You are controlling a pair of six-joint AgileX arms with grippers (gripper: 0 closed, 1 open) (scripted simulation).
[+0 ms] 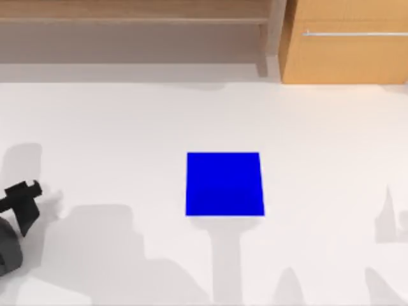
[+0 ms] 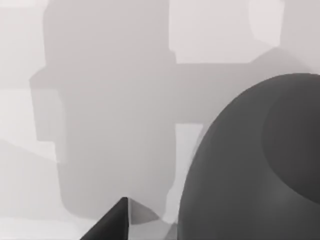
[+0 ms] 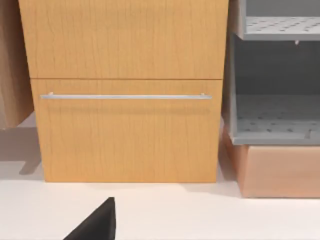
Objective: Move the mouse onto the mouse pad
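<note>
- So our left gripper (image 1: 25, 207) is way out at the 9 o'clock edge of the desk (image 1: 115, 127), sitting right over the mouse (image 1: 7, 245), which is the dark grey rounded lump at about 8 o'clock in the top view.
- In the left wrist view the mouse (image 2: 255, 165) bulks up close, with one black fingertip (image 2: 112, 222) poking in just beside it. We honestly can't tell whether the jaws are spread or already pinching it, since we only catch that one tip.
- We'd guess we're at the reaching or grabbing stage, nothing more. The mouse looks like it's resting on the desk, not lifted.
- Moving across: the mouse pad (image 1: 224, 183) is the flat blue square near the middle of the desk, bare on top, well apart from the mouse.
- So basically the whole carry is left: get a firm hold, lift, swing toward 3 o'clock, and set it down on the blue.
- Our right arm looks parked off the 3 o'clock side. Its wrist view faces a wooden cabinet (image 3: 125, 90) with a metal handle (image 3: 125, 96), and one finger (image 3: 97, 225) shows, so no call on those jaws either.
</note>
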